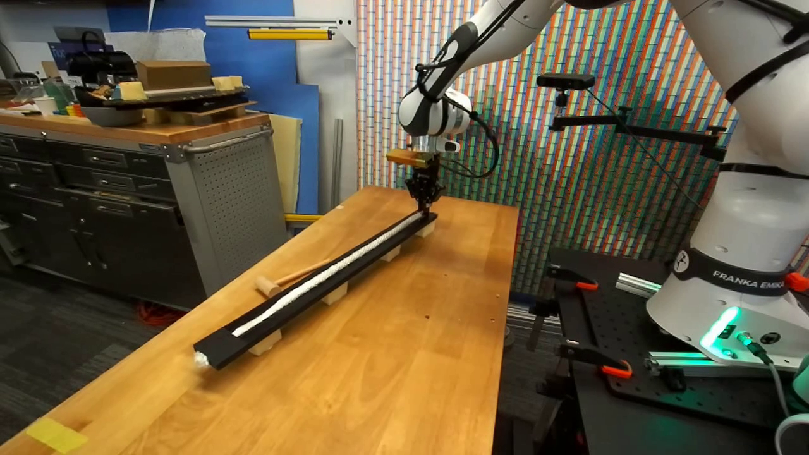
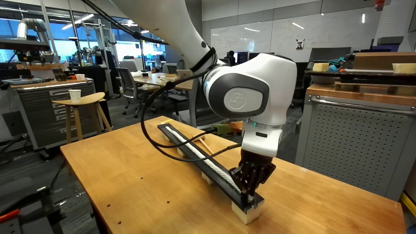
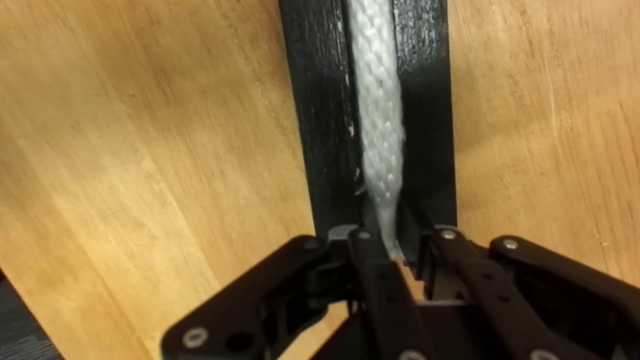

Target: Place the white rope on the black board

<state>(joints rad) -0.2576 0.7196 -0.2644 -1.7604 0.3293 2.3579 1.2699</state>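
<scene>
The white rope (image 1: 328,273) lies lengthwise along the middle of the long black board (image 1: 221,345), in both exterior views. It follows the board almost straight, short of the end away from the gripper. My gripper (image 1: 425,210) points down at one end of the board. In an exterior view its fingers (image 2: 248,196) look close together over the rope's end (image 2: 224,175). In the wrist view, the rope (image 3: 376,85) narrows between my fingertips (image 3: 391,217), which are slightly open around it just above the board (image 3: 325,150). The fingers partly hide the rope's tip.
Several pale wooden blocks (image 1: 335,294) hold the board above the wooden table (image 1: 404,354). A wooden mallet (image 1: 268,286) lies beside the board and also shows in an exterior view (image 2: 198,138). Yellow tape (image 1: 57,435) is on the table. A cabinet (image 2: 354,143) stands past the table's edge.
</scene>
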